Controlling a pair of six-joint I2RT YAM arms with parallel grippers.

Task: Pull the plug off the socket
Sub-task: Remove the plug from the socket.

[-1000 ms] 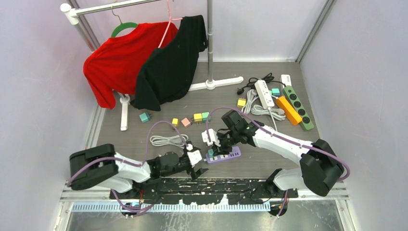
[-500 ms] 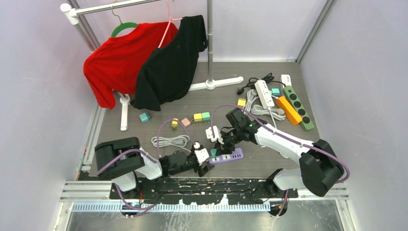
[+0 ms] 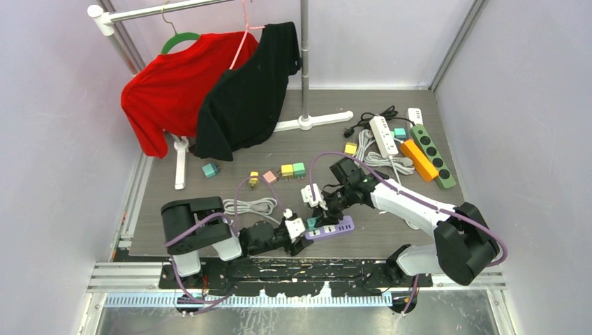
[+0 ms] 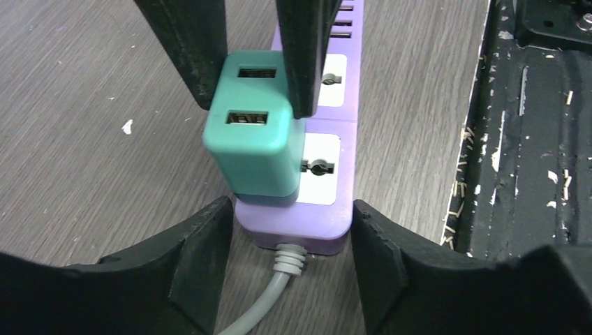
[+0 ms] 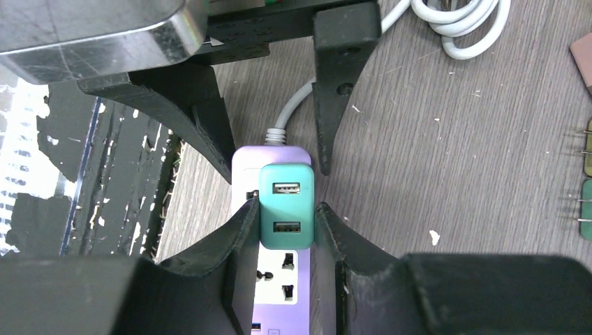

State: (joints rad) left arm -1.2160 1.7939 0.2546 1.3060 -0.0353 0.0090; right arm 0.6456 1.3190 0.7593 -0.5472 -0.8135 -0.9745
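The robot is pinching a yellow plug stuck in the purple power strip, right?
No, the plug is teal, not yellow. The right wrist view shows the right gripper pinching it in the purple power strip.

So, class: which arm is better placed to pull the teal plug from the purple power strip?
Right. The right gripper is shut on the teal USB plug, pressing its sides. The left gripper only straddles the purple power strip at its cord end, open, probably better suited to bracing it.
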